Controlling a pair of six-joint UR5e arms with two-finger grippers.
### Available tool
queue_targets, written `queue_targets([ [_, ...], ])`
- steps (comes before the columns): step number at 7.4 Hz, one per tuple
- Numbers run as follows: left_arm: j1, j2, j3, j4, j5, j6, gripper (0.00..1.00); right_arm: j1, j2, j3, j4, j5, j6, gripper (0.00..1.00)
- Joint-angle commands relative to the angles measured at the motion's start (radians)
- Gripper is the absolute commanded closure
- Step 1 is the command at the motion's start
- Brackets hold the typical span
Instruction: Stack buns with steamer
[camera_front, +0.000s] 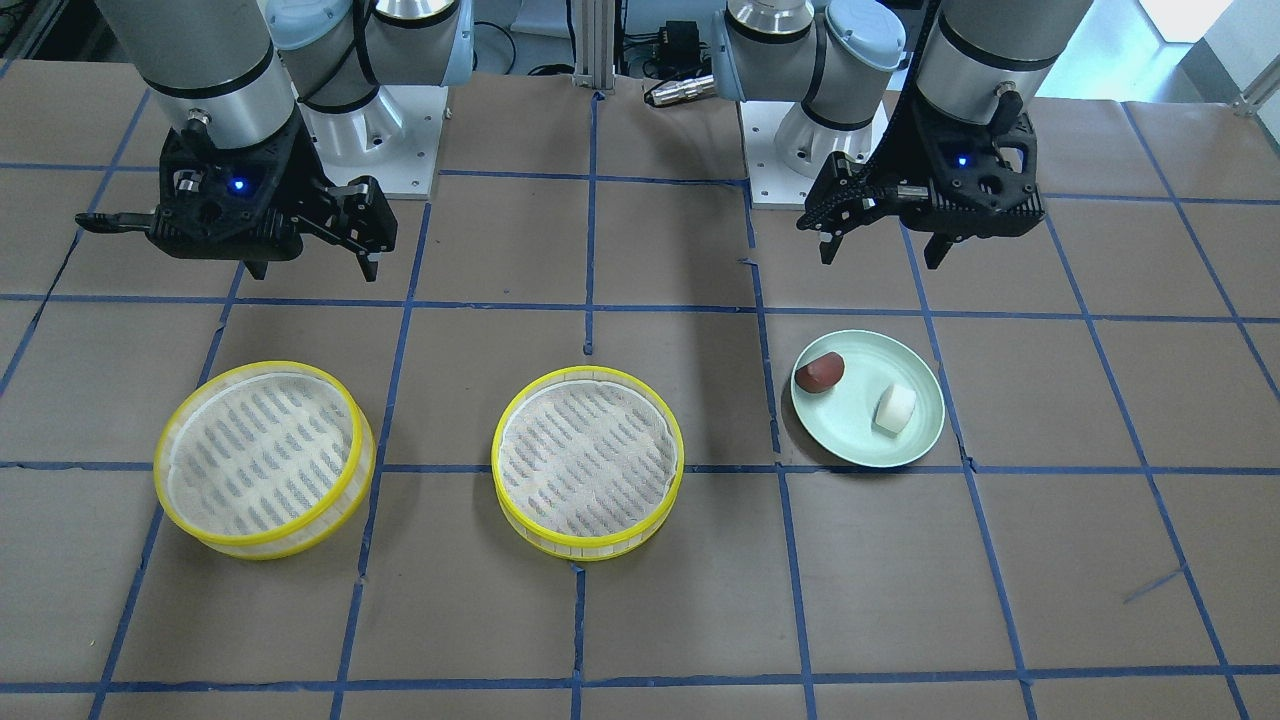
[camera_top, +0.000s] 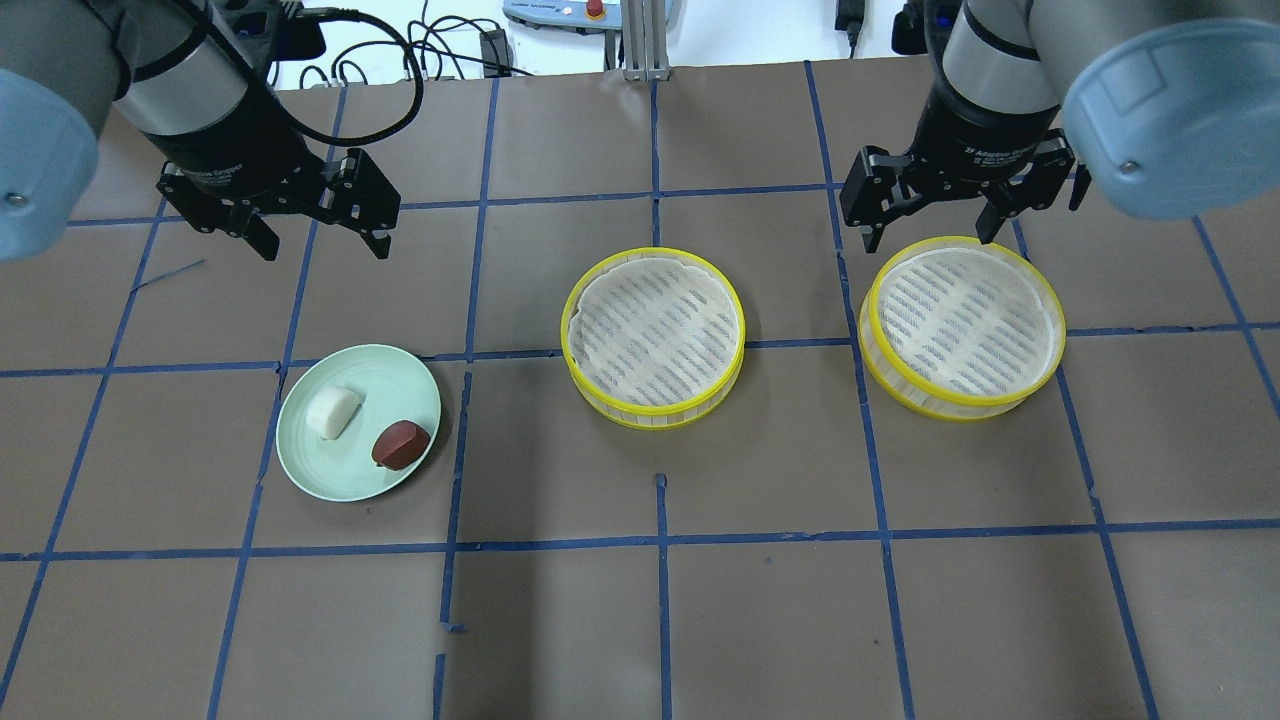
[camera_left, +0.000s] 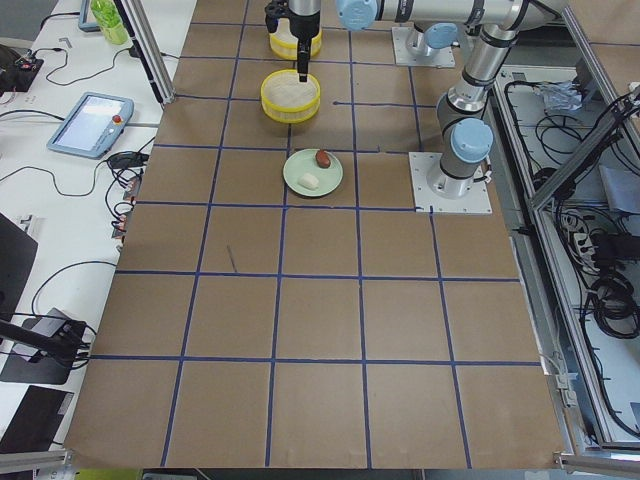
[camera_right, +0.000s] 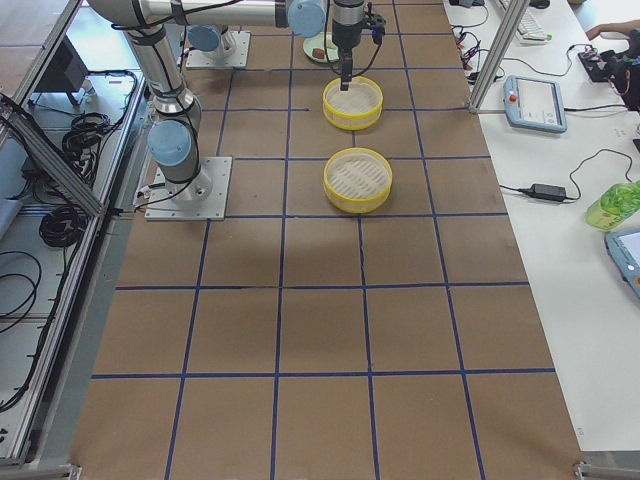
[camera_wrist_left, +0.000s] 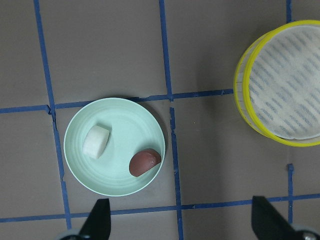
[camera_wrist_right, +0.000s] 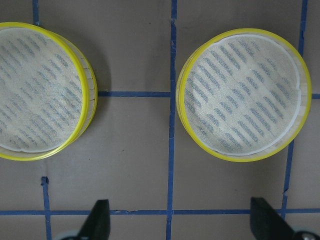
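While the small white blocky bun (camera_top: 333, 412) and the small reddish-brown domed bun (camera_top: 401, 445) sit near each other, not touching, on the pale green round plate (camera_top: 365, 370), the left pincer (camera_top: 325, 248) and the right pincer (camera_top: 931, 240) both hang in the air, wide open, with nothing in them. The left one is near the plate and the right one is by a round yellow-rimmed steamer basket (camera_top: 962, 325). A second yellow-rimmed steamer basket (camera_top: 652, 335) sits between that one and the plate on the brown surface (camera_top: 760, 600) with blue lines.
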Motion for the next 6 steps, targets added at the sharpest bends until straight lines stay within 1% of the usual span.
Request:
queue_targets([
  [1,0.002,0.000,0.000,0.000,0.000,-0.008,0.00,0.000,0.000,0.000,0.000,0.000,0.000,0.00],
  [2,0.004,0.000,0.000,0.000,0.000,-0.006,0.00,-0.008,0.006,0.000,-0.005,-0.001,-0.009,0.00],
  [3,0.007,0.000,0.000,-0.002,0.000,0.000,0.00,-0.059,0.009,0.005,0.000,-0.001,-0.020,0.00],
  [4,0.007,0.000,0.000,-0.008,0.001,0.003,0.00,-0.136,0.011,0.021,-0.009,-0.004,-0.046,0.00],
  [5,0.011,0.000,-0.003,-0.006,-0.002,0.016,0.00,-0.210,0.046,0.046,-0.030,-0.011,-0.122,0.00],
  [6,0.024,-0.004,-0.014,-0.003,-0.002,0.062,0.00,-0.259,0.104,0.057,-0.151,-0.006,-0.193,0.00],
])
